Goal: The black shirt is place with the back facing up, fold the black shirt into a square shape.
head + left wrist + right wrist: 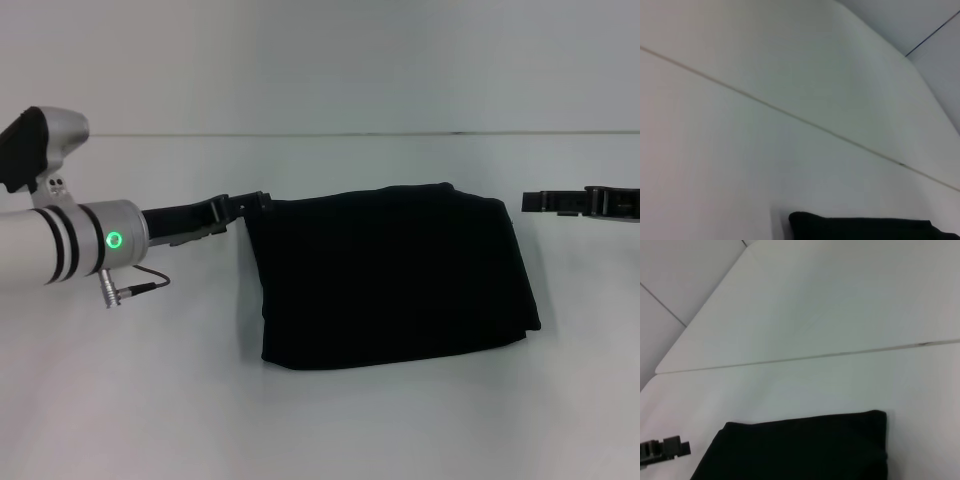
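Lying folded, black shirt point(390, 275) between left gripper point(250, 203), right gripper point(535, 201).

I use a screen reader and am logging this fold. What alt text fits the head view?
A black shirt, folded into a rough rectangle, lies on a white table. The left tool reaches in at the shirt's far left corner, and the right tool sits apart from it off the far right corner.

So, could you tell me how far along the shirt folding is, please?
Mostly done: the black shirt already lies as a compact, roughly rectangular bundle. The left gripper is at its far left corner; the right gripper hovers clear. What's left is perhaps squaring the slanted edges.
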Controlling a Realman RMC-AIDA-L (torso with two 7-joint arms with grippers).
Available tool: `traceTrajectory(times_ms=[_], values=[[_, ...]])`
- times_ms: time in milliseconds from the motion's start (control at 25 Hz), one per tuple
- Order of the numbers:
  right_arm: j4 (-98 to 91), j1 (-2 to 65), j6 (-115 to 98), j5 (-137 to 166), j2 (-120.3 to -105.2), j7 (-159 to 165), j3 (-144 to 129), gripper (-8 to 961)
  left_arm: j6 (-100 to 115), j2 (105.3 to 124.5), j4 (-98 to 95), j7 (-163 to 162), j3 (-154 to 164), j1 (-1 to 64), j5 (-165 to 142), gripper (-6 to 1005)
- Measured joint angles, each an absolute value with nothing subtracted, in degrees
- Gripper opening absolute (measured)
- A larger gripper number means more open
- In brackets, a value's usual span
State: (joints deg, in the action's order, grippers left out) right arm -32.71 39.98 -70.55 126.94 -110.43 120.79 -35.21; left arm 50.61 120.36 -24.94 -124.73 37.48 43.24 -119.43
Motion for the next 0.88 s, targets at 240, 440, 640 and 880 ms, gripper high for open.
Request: traceTrajectory(times_ms=[240,440,640,880], values=[[-32.75,40.28,-69.56,126.94,-110.40,120.56,-35.42,812,49.67,120.60,-23.61,-124.88,37.52,44.53,-119.53,922],[-32.78,40.74,-69.19,126.96,-110.92,120.31,-35.61,810,48.08,120.92,-22.39,-124.80,37.53,45.44,-119.57,912],[-32.06,41.28,-68.59,127.00,-111.51,120.31,-36.59,808,46.05,121.00,-20.37,-124.48,38.25,47.03,-119.60,902],[-31.75,41.49,-66.53,127.01,-112.62,120.73,-38.70,808,44.10,121.63,-19.69,-124.48,40.24,48.31,-119.63,891]])
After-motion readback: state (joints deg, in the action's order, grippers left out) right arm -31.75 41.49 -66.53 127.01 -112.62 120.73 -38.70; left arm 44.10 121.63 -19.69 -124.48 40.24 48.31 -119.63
